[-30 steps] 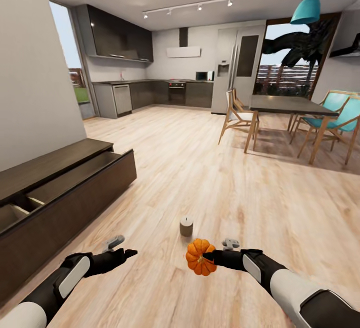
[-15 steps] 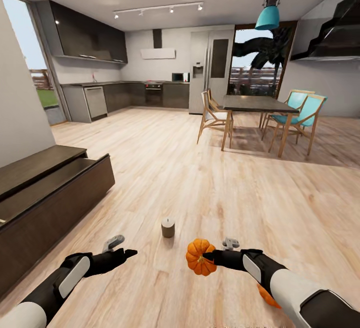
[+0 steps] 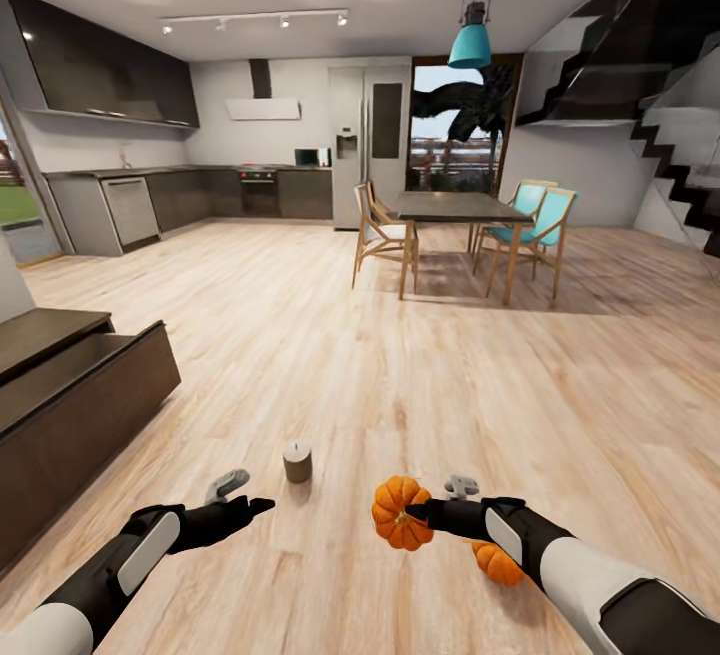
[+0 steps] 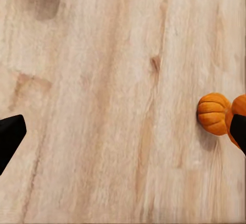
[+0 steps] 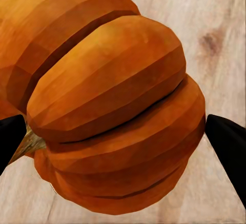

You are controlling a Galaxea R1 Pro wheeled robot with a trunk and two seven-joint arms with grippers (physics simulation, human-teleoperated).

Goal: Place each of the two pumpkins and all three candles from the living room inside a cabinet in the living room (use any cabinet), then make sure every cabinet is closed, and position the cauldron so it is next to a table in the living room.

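the right gripper (image 3: 412, 512) is closed on one pumpkin (image 3: 397, 516) above the wooden floor (image 3: 420, 365). a second pumpkin (image 3: 496, 562) lies on the floor under the right arm. one candle (image 3: 297, 461) stands near, ahead of the empty left gripper (image 3: 250, 497). the cabinet (image 3: 75, 405) at left has its drawer open.

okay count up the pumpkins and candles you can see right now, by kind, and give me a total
Pumpkins: 2, one held in the right gripper, pumpkin, and a second pumpkin on the floor beneath the right arm.
Candles: 1, candle standing on the floor.
Total: 3.
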